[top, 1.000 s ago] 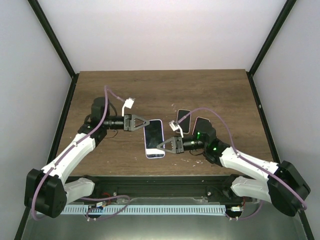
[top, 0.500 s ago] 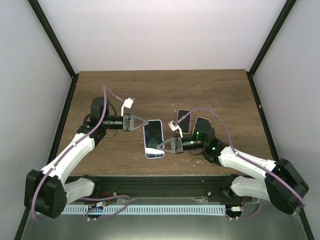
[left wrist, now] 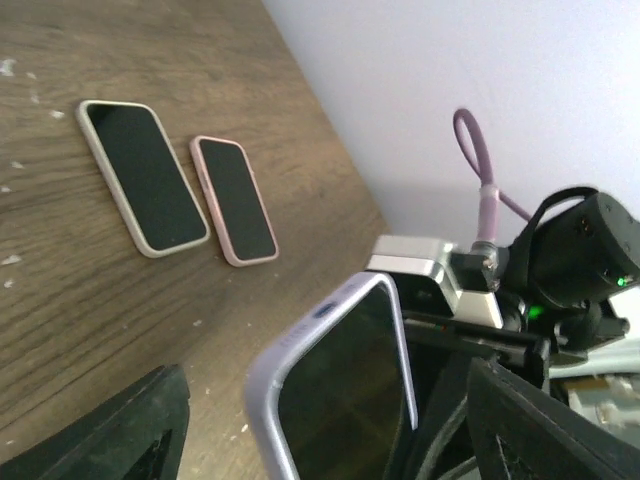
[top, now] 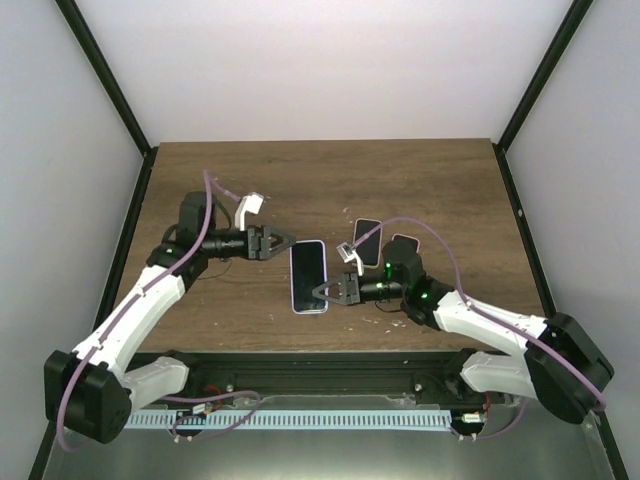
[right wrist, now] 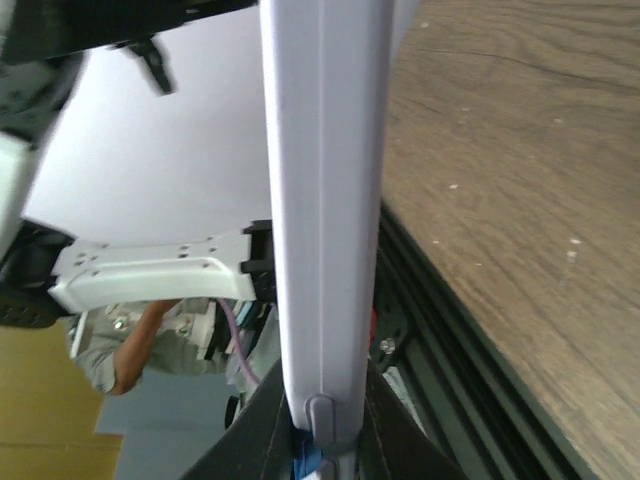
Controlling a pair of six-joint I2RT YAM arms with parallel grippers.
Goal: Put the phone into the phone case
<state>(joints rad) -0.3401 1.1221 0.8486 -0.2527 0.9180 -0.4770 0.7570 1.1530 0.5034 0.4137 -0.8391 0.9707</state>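
Mid-frame, the phone [top: 308, 272] looks seated in the case [left wrist: 262, 385], which the right gripper [top: 318, 293] clamps, while the left gripper [top: 288, 243] has its jaws apart.

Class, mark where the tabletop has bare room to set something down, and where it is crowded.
Bare: the far strip of the table between its back edge and both arms; the right side beyond the pale-rimmed phone and pink-rimmed phone. Crowded: the near middle, where the right gripper clamps the cased phone and the open left gripper flanks it.

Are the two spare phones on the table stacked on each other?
No, the beige-cased phone and the pink-cased phone lie flat side by side.
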